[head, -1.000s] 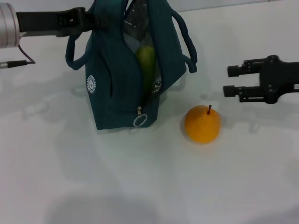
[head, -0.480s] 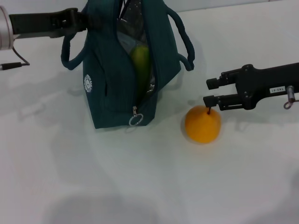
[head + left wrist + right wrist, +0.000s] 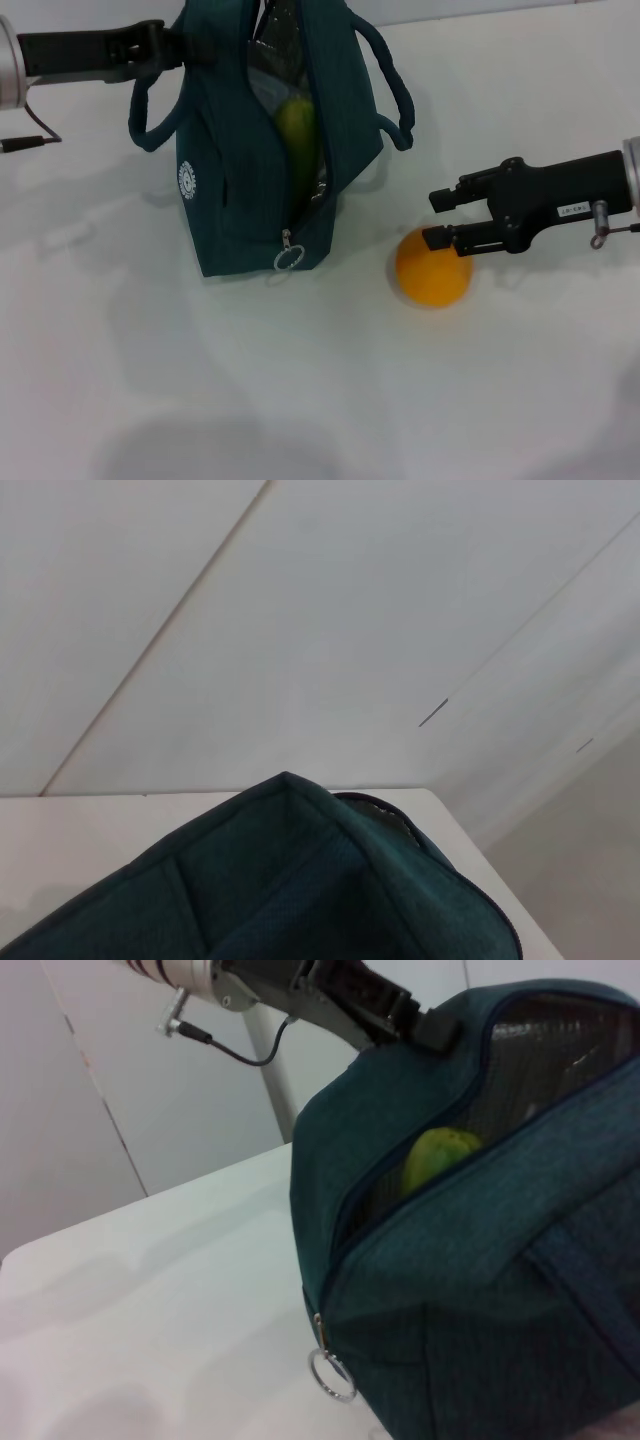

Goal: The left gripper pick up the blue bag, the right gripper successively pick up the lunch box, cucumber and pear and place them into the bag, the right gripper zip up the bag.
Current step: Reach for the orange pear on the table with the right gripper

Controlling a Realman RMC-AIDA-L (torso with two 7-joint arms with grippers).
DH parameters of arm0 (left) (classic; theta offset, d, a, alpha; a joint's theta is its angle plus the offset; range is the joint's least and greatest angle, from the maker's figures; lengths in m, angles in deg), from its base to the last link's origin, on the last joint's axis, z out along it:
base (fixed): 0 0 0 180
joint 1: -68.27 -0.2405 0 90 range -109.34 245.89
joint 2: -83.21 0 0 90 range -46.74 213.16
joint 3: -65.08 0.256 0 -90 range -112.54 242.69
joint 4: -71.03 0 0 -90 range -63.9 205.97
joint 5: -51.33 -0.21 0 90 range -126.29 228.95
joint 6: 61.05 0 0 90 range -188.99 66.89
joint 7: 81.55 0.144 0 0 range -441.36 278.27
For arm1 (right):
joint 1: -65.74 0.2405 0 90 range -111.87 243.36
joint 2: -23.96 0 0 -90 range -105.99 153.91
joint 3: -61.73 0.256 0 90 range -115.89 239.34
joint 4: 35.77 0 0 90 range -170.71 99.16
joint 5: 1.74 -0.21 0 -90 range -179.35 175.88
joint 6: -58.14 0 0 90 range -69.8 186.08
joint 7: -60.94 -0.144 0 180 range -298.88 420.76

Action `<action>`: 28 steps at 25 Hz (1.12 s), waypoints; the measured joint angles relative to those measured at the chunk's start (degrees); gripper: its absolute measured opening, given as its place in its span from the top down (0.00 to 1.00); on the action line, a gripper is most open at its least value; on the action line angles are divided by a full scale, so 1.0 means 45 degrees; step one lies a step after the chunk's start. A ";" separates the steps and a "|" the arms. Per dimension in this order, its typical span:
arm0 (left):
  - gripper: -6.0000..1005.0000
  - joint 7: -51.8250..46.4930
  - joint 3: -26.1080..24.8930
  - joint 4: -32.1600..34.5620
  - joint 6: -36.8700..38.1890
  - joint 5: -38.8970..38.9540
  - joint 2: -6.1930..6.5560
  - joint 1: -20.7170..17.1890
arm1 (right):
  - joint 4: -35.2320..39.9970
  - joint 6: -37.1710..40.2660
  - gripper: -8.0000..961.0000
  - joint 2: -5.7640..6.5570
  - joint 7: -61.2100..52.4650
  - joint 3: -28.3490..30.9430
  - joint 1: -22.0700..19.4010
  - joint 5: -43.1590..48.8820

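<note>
R gripper (image 3: 432,218) fingers part open, lower one over top of the orange pear (image 3: 432,270) on the white table (image 3: 300,400). L gripper (image 3: 172,48) clamped on the blue bag (image 3: 250,180) top edge. Bag upright, zip open w/ ring pull (image 3: 287,258) low, green cucumber (image 3: 297,125) inside.

Setting read as a lab or robot test bay, not a home. Work surface was a plain white table (image 3: 300,400). Behind it stood bare pale wall panels (image 3: 300,630) with thin seams. An exposed cable (image 3: 235,1052) ran along a metal arm (image 3: 300,985).
</note>
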 joint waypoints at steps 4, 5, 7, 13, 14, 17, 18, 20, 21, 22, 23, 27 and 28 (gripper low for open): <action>0.95 0.0094 0.0001 0.0000 0.0000 0.0000 0.0000 -0.0015 | 0.0000 -0.0133 0.47 -0.0086 -0.0010 -0.0208 0.0059 0.0024; 0.95 0.0101 0.0000 -0.0001 0.0001 0.0000 0.0000 -0.0015 | 0.0001 -0.0146 0.48 -0.0095 -0.0016 -0.0230 0.0075 0.0039; 0.95 0.0105 0.0000 0.0000 0.0000 0.0000 -0.0001 -0.0025 | 0.0004 -0.0143 0.49 -0.0118 -0.0033 -0.0231 0.0092 0.0047; 0.95 0.0138 -0.0166 0.0000 0.0011 -0.0001 -0.0001 -0.0045 | 0.0008 -0.0106 0.51 -0.0162 -0.0142 -0.0296 0.0121 0.0118; 0.95 0.0143 -0.0165 0.0000 0.0014 -0.0001 -0.0001 -0.0051 | 0.0008 -0.0127 0.52 -0.0164 -0.0163 -0.0326 0.0122 0.0121; 0.95 0.0146 -0.0169 0.0000 0.0017 0.0000 -0.0001 -0.0054 | 0.0008 -0.0195 0.53 -0.0171 -0.0194 -0.0343 0.0128 0.0126; 0.95 0.0146 -0.0171 -0.0001 0.0019 0.0000 -0.0001 -0.0054 | 0.0007 -0.0225 0.53 -0.0176 -0.0196 -0.0347 0.0131 0.0131; 0.95 0.0146 -0.0175 0.0000 0.0021 0.0000 -0.0002 -0.0054 | 0.0007 -0.0252 0.56 -0.0188 -0.0202 -0.0396 0.0141 0.0140; 0.95 0.0146 -0.0177 0.0000 0.0022 0.0000 -0.0001 -0.0053 | 0.0007 -0.0258 0.57 -0.0193 -0.0203 -0.0421 0.0145 0.0143; 0.95 0.0146 -0.0177 0.0000 0.0022 0.0000 -0.0001 -0.0056 | 0.0007 -0.0272 0.59 -0.0193 -0.0204 -0.0456 0.0147 0.0143; 0.95 0.0146 -0.0177 -0.0001 0.0022 0.0000 -0.0002 -0.0060 | 0.0007 -0.0286 0.60 -0.0193 -0.0205 -0.0476 0.0147 0.0144; 0.95 0.0146 -0.0177 -0.0001 0.0022 -0.0002 -0.0002 -0.0072 | 0.0007 -0.0327 0.71 -0.0193 -0.0209 -0.0498 0.0146 0.0145; 0.95 0.0146 -0.0183 0.0000 0.0022 -0.0002 -0.0001 -0.0071 | 0.0007 -0.0334 0.74 -0.0197 -0.0214 -0.0501 0.0147 0.0146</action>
